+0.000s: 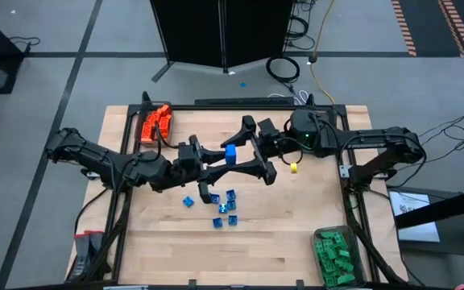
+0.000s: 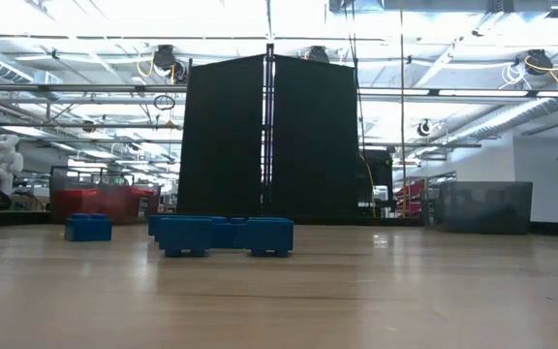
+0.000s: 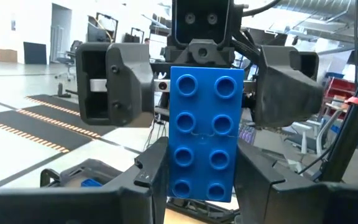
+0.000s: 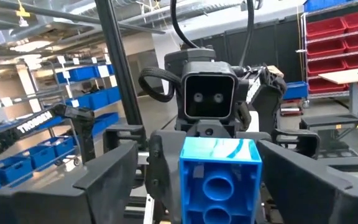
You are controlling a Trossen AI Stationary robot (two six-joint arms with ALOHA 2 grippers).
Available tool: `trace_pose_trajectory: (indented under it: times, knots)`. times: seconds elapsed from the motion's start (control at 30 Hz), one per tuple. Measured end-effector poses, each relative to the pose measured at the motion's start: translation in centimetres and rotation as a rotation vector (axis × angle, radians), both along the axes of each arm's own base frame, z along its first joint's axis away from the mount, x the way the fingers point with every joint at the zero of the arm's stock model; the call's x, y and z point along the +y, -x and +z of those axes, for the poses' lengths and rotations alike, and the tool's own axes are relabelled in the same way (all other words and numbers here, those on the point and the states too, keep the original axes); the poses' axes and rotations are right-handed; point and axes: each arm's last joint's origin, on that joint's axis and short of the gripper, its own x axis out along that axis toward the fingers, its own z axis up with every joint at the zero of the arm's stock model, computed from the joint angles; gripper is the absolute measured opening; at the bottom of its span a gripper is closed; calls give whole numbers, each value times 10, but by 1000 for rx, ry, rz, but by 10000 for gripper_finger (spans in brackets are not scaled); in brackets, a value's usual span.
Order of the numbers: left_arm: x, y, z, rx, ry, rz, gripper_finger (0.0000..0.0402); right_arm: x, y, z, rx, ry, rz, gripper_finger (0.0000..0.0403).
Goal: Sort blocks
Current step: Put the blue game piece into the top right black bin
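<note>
Right now both arms are meeting above the middle of the surface [image 1: 159, 242], toward its far edge. The left gripper [image 1: 220, 155] is grasping a blue brick [image 1: 230, 154] between its fingers [image 3: 135, 186] and holding it up off the surface, with the studded face turned to the left wrist camera. The right gripper [image 1: 244, 147] is facing it from the other side, with its fingers [image 4: 104, 174] spread wide on either side of the same brick, closing on it. In the right wrist view the brick's hollow underside [image 4: 219, 180] is showing between those spread fingers.

Below the grippers, a small cluster of loose blue bricks [image 1: 222, 208] is lying near the centre of the surface, and a single yellow piece [image 1: 294, 167] is showing at the right arm. Orange bricks [image 1: 155, 122] are filling a bin at the far left corner, and green bricks [image 1: 335, 256] are filling a bin at the near right corner. In the low view, the blue bricks [image 2: 223, 235] are resting on the wood in front of a black panel [image 2: 269, 136].
</note>
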Motion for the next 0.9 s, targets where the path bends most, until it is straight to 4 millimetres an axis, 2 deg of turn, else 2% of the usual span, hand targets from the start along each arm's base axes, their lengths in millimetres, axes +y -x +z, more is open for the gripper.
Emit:
trace_pose_trajectory:
  times: [0.13,0.33,0.57,0.77,0.9]
  knots:
    - [0,0,0,0,0,0,127,0,0,-1,-1,25,-7,271]
    - [0,0,0,5,-3,1,127,-3,0,-4,32,40,-21,123]
    - [0,0,-1,12,-22,2,134,-3,0,-4,25,79,-26,123]
    - [0,0,-1,12,-15,6,234,-4,-1,-5,23,97,-41,123]
    - [1,-1,-9,88,30,23,282,-7,6,-1,25,124,-151,123]
